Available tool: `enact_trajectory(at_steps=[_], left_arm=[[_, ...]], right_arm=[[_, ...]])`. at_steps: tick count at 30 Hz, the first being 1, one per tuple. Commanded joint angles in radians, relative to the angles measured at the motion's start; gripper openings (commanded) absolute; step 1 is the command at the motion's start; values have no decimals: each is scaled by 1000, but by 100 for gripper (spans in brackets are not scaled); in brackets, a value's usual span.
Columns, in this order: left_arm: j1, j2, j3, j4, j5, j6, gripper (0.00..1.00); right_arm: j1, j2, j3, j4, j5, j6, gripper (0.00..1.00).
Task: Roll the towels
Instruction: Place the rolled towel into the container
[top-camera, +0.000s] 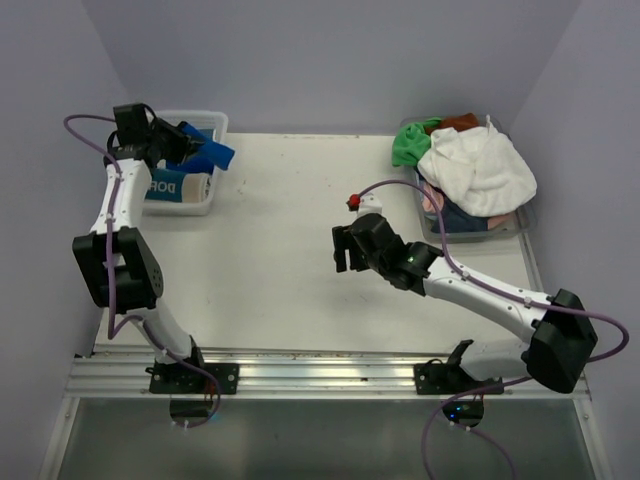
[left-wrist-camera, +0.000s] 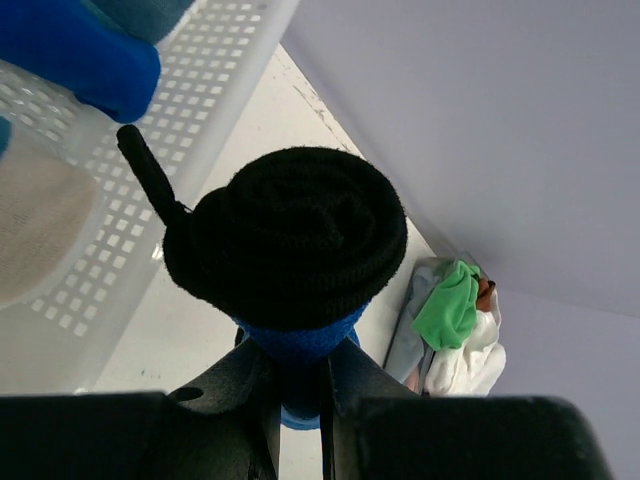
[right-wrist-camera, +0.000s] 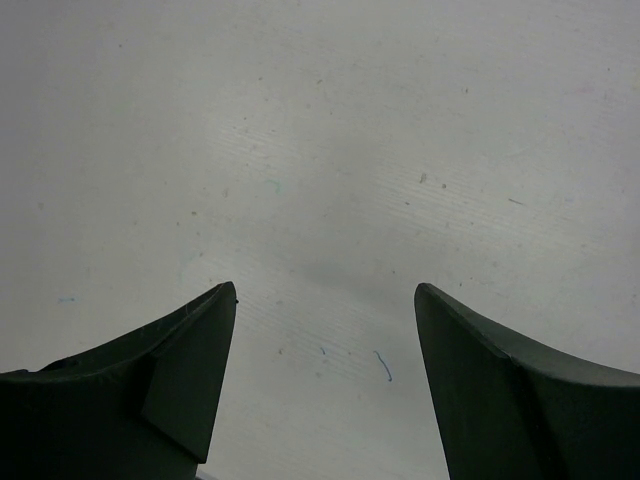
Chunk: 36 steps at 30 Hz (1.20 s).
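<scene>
Gripping the rolled blue towel above the far-left basket, the left pincer stood narrow; the right pincer hung wide over the table, the towel pile lying far right.

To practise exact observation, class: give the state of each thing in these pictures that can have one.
Royal blue cloth towel: rolled, held near the white plastic mesh basket.
Teal and beige lettered towel: rolled, lying in that basket.
White cloth towel: unrolled, crumpled atop the towel heap.
Green cloth towel: unrolled, crumpled in the heap.
Left gripper: shut on the royal blue cloth towel.
Right gripper: open, empty.
</scene>
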Motion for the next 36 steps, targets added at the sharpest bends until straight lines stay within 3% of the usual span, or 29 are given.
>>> enact_trajectory(at_steps=[1, 8, 18, 36], left_arm=[[48, 3, 27, 32, -8, -18, 13], [115, 3, 7, 26, 17, -10, 13], [192, -123, -171, 63, -32, -35, 13], [221, -157, -414, 213, -156, -113, 17]], right_arm=[[-1, 20, 34, 9, -14, 10, 76], [-1, 37, 44, 9, -15, 4, 76], [-1, 63, 44, 28, -57, 3, 76], [-2, 52, 30, 32, -75, 13, 76]])
